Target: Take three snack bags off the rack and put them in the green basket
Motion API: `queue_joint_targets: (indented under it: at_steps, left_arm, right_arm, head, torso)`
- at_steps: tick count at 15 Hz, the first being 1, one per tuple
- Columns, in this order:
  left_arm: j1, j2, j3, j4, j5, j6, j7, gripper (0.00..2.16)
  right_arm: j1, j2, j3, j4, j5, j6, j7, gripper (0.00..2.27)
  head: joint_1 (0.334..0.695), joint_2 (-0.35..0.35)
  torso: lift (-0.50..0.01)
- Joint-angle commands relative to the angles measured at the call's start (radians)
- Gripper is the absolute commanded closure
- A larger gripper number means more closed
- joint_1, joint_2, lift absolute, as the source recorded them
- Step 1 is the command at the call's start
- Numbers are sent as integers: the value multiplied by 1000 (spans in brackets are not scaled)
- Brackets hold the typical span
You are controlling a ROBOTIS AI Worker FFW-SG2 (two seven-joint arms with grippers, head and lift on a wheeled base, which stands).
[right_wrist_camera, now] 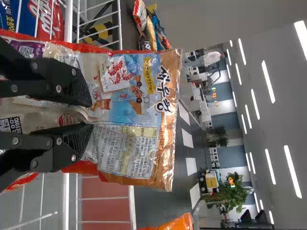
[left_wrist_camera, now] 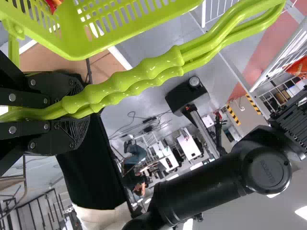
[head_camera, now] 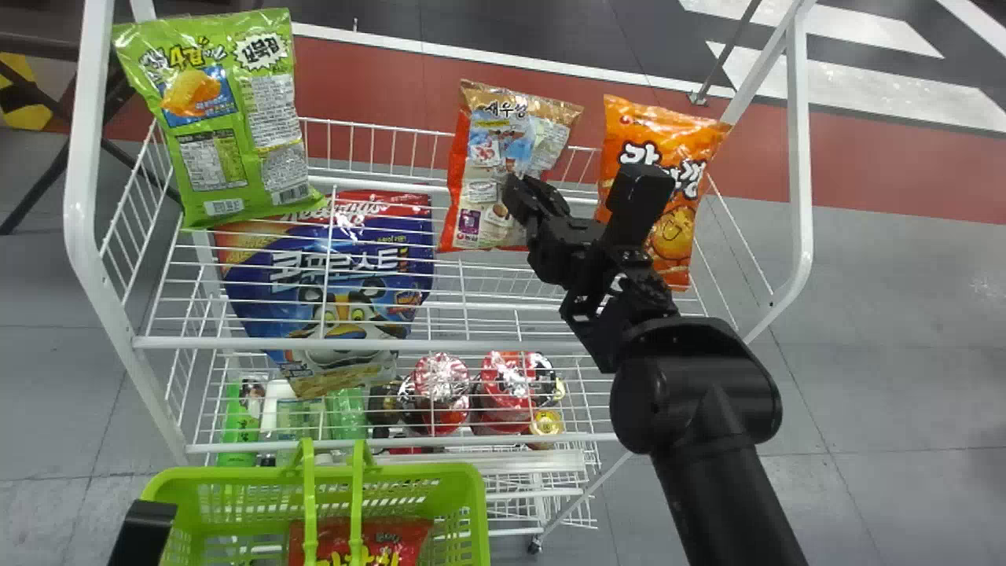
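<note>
Head view high, facing down over rack (head_camera: 377, 343), close wrist views facing sideways

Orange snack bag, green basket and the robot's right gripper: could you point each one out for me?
Orange snack bag (head_camera: 674, 229): head view, the smiling face printed low on it.
Green basket (head_camera: 416, 472): head view, its far rim.
Right gripper (right_wrist_camera: 89, 114): right wrist view, midway between its fingertips.

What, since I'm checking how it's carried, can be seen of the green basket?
The basket is bright green, apparently plastic, with slotted walls and two long handles with wavy grips. It hangs with its opening upward, just in front of the white rack. The left gripper clamps both handles together. A red snack bag lies inside.
</note>
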Motion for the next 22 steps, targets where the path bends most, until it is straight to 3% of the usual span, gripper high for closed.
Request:
queue_joint_targets:
  at_steps: [1, 9, 12, 18, 22]
  left_arm:
    - [0, -1, 0, -5, 0, 7, -1, 1909]
    - [2, 1, 0, -15, 0, 13, -2, 1909]
    - [2, -1, 0, -17, 0, 13, -4, 1909]
    - [5, -14, 0, -3, 0, -6, 10, 1909]
    - [5, -22, -8, 2, -3, -21, 15, 1909]
  right_arm:
    - [62, -1, -17, -106, 3, 17, -1, 2192]
    - [424, 8, -131, -708, -33, 397, -37, 2189]
    - [524, 8, -177, -903, -26, 734, -38, 2189]
    - [605, 7, -159, -981, -81, 1281, -17, 2189]
    - [614, -13, -48, -908, -78, 1310, -3, 2189]
  head:
    - [695, -275]
    - [695, -329]
    - [695, -350]
    - [695, -350]
    - [695, -350]
  torso:
    - [-27]
    - [-27]
    - [-27]
    - [-27]
    - [-27]
